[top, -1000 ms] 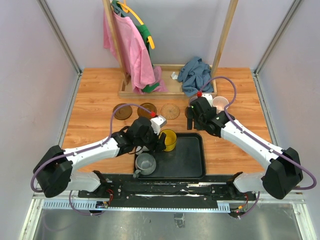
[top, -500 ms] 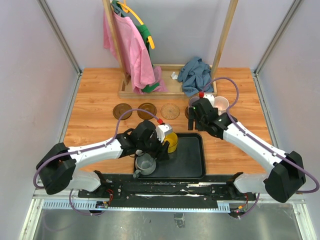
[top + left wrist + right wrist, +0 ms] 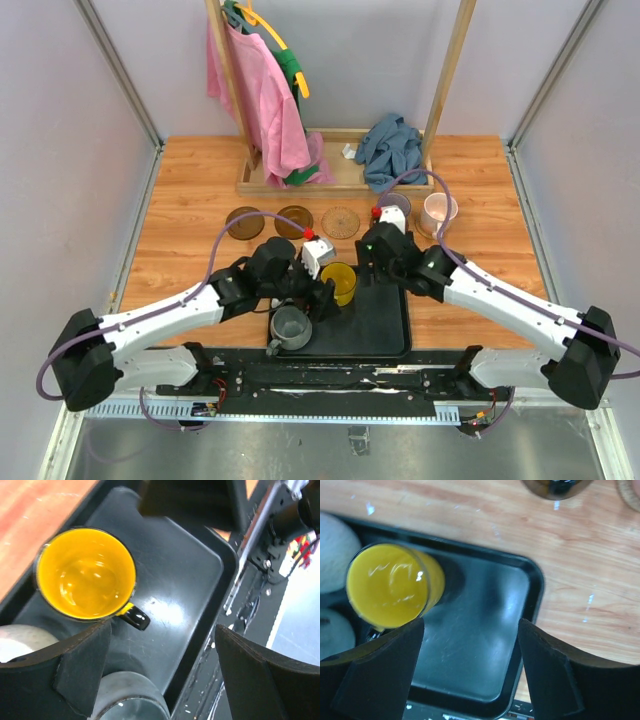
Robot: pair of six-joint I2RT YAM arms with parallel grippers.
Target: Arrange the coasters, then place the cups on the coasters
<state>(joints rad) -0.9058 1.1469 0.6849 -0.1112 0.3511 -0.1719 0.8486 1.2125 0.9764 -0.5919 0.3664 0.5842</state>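
On the black tray [image 3: 375,320] stand a yellow cup [image 3: 338,282] and a grey cup [image 3: 291,327]. My left gripper [image 3: 322,292] hovers open between them; in its wrist view the yellow cup [image 3: 85,572] lies ahead and the grey cup's rim [image 3: 130,702] sits low beside the left finger [image 3: 80,665]. My right gripper [image 3: 372,262] hangs open over the tray's far right part, with the yellow cup [image 3: 390,585] by its left finger. Two dark brown coasters [image 3: 245,222] [image 3: 293,220] and a tan coaster [image 3: 340,221] lie in a row. A lilac cup [image 3: 397,200] and a pink cup [image 3: 438,210] stand behind the right arm.
A wooden rack [image 3: 330,178] with hanging pink and green clothes and a blue cloth [image 3: 390,145] stands at the back. A dark round disc [image 3: 555,485] lies just beyond the tray's far right corner. The metal rail [image 3: 330,375] runs along the near edge.
The left gripper has opened wider beside the yellow cup. The right arm has swung left and nearer, from the lilac and pink cups to over the tray.
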